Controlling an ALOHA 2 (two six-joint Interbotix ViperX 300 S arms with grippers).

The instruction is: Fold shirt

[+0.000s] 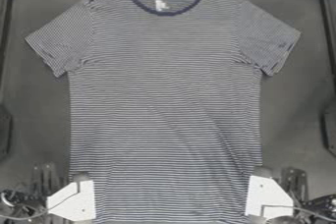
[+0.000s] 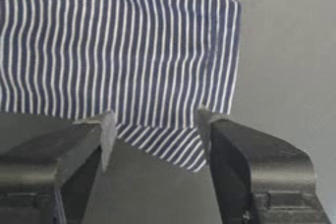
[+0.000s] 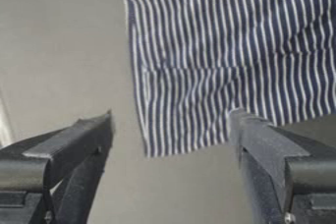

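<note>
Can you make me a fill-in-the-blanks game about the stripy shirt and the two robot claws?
1. The shirt lies spread out ____ on the table.
2. Its dark collar points to the ____ of the top view.
3. The left gripper and right gripper both have ____ jaws.
4. Each gripper sits at a bottom ____ of the shirt.

Missing words: flat; top; open; corner

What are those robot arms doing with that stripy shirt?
They're getting ready to fold it. The shirt lies spread flat on the dark table, collar at the far end and sleeves out. The left hand is at one bottom corner of the hem and the right hand is at the other. Both hands are open, each with a corner between its jaws, but neither has grabbed the cloth yet, so nothing is folded.
</note>
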